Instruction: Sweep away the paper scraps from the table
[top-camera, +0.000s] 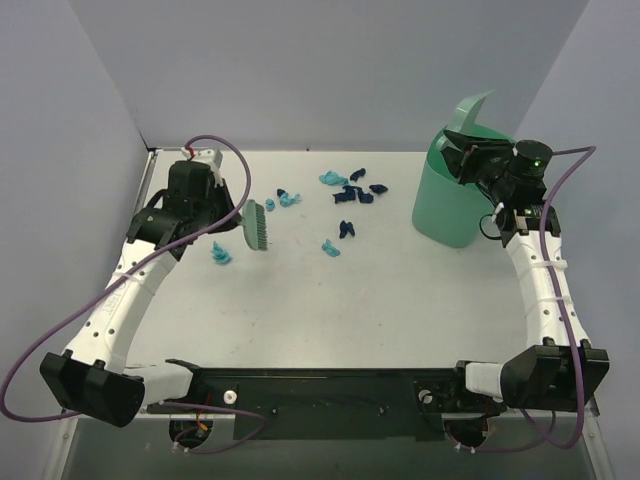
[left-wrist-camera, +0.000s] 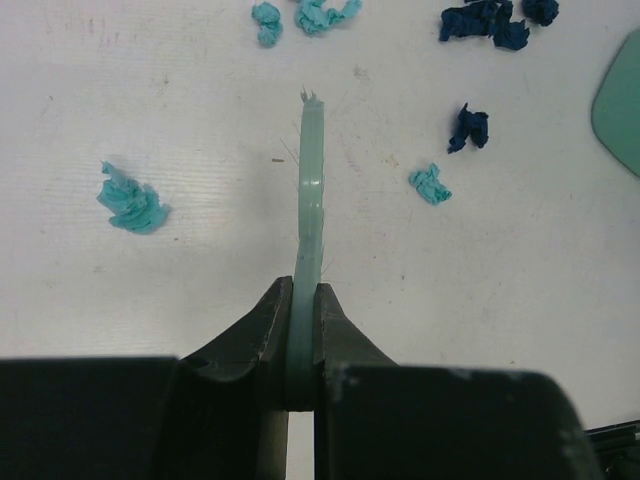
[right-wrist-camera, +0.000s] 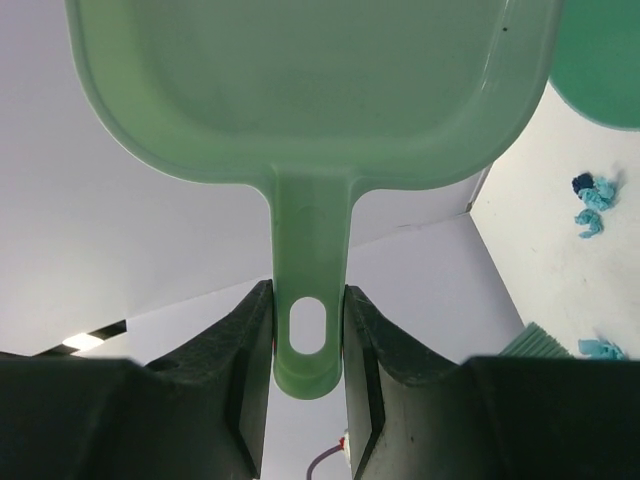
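Observation:
Teal and navy paper scraps lie on the white table (top-camera: 380, 290): a cluster at the back middle (top-camera: 350, 190), a pair nearer (top-camera: 338, 238), and one teal scrap (top-camera: 221, 256) at the left. My left gripper (top-camera: 225, 215) is shut on the handle of a green hand brush (top-camera: 258, 226), held well above the table. In the left wrist view the brush (left-wrist-camera: 310, 200) stands edge-on in the gripper (left-wrist-camera: 305, 300), with a teal scrap (left-wrist-camera: 130, 200) to its left. My right gripper (right-wrist-camera: 308, 320) is shut on the handle of a green dustpan (right-wrist-camera: 310, 90), raised in the air.
A tall green bin (top-camera: 450, 195) stands at the back right, under the raised dustpan (top-camera: 470, 112). Grey walls close the left, back and right sides. The arm bases and a black bar sit along the near edge.

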